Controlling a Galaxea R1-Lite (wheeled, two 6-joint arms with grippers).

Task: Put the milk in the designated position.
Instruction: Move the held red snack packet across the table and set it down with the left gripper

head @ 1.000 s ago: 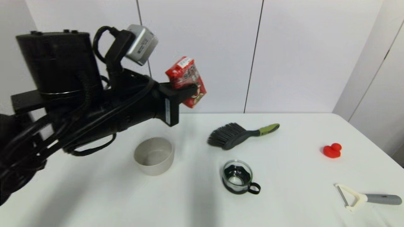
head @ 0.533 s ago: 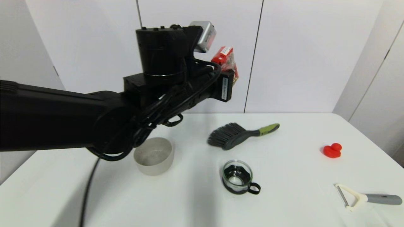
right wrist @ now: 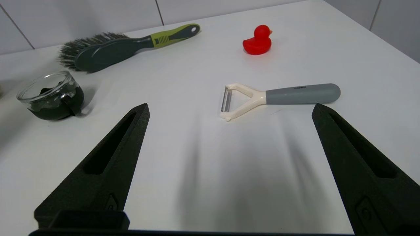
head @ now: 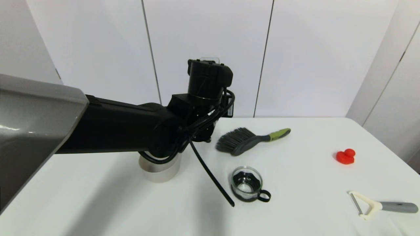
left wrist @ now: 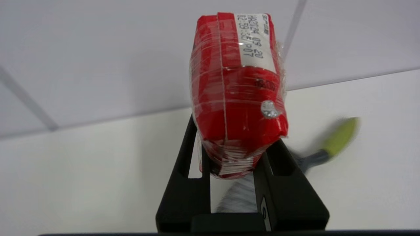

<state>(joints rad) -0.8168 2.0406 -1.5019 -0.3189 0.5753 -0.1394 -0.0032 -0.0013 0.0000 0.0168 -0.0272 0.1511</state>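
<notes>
The plain white table (head: 295, 209) is spread across the head view, and the other things are placed here by the grey brush with a green handle (head: 249, 140) lying near its far edge. The left arm is stretched out above the table, over the pale round bowl (head: 159, 170) that sits left of the brush and nearer the robot. The left gripper (left wrist: 233, 155) is hidden behind the wrist in the head view; in the left wrist view it is seen held in the air above the brush bristles, its fingers (left wrist: 282, 170) clamped on the lower part of the small red rectangular milk carton (left wrist: 236, 91), which is held clear of the table with its white label facing the camera. The right gripper (right wrist: 229, 108) is spread wide with nothing in it, low over the table's near right part. A glass cup with a black handle (head: 247, 184) is set just in front of the brush. A white peeler with a grey handle (head: 380, 206) is found well to the brush's right and nearer the robot. A red rubber duck (head: 345, 156) sits well to the brush's right.
</notes>
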